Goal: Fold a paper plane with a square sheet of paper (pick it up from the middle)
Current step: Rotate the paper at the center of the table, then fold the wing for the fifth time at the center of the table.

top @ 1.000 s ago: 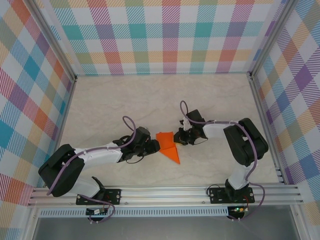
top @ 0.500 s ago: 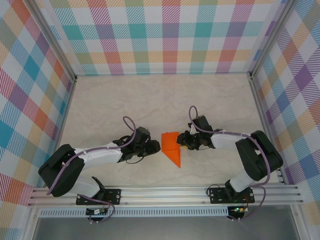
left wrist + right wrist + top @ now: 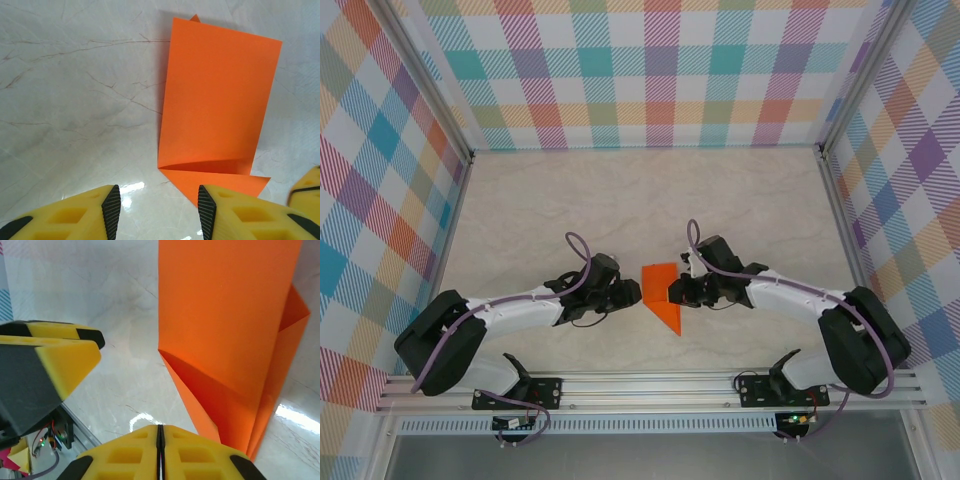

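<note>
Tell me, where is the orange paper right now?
In the top view the orange paper sits in the middle of the table's near half, right between the left hand and the right hand.

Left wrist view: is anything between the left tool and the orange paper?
Nothing visible. Bare tabletop lies between the open left tool and the folded orange paper, whose near corner runs behind the right-hand finger in this view.

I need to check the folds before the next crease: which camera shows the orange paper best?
Left wrist: the orange paper lies almost whole in frame, flap and pointed lower layer clear. Right wrist comes closer, but the orange paper is cropped at the top. Top external shows the orange paper small.
</note>
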